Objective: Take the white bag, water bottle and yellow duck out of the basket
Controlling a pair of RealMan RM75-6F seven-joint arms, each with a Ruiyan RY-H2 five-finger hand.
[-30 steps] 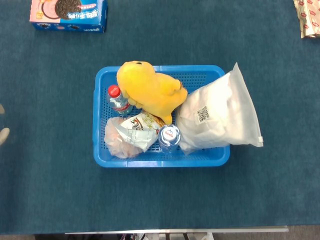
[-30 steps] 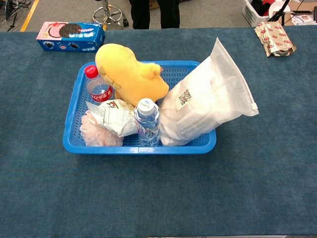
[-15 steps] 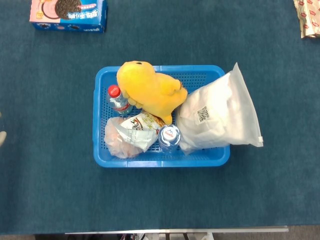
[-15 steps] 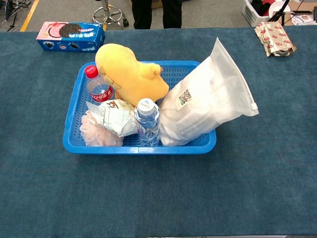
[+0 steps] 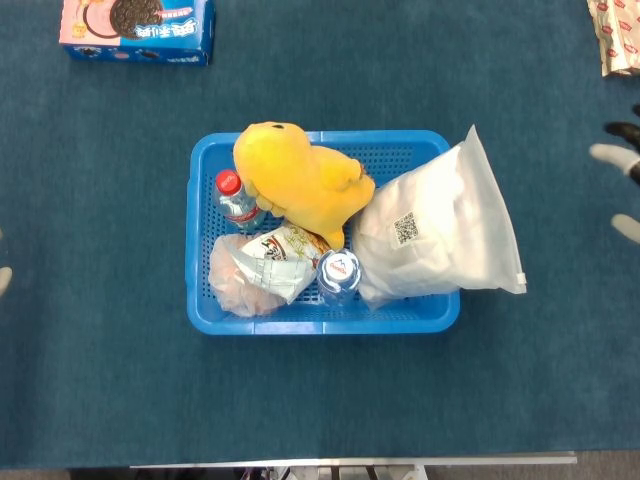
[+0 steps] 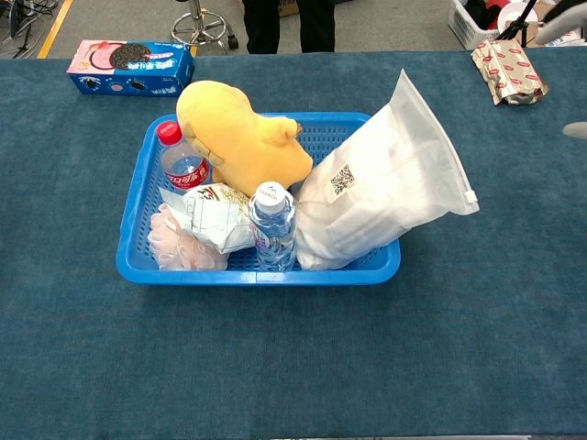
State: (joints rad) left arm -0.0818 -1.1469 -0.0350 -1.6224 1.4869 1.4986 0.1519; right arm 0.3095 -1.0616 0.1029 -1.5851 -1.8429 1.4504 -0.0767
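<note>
White bag (image 5: 442, 240) at 3 o'clock in basket (image 5: 320, 318), yellow duck (image 5: 298, 180) at 11; right robot hand (image 5: 622, 165) spread, empty; left robot hand (image 5: 4, 280) state untellable.

1. Table (image 6: 293, 367) was covered by a dark teal-blue, carpet-like cloth across both views; its pale front edge (image 5: 350, 462) showed at the bottom of the head view.
2. Beyond the far table edge, the chest view showed a grey floor (image 6: 128, 20) with a yellow line (image 6: 53, 26) at upper left.
3. A chrome stool base (image 6: 204, 26) stood on that floor, beside a person's dark-trousered legs (image 6: 282, 24).
4. A white bin (image 6: 477, 20) sat at upper right.
5. Lighting was even, with soft shadows.
</note>
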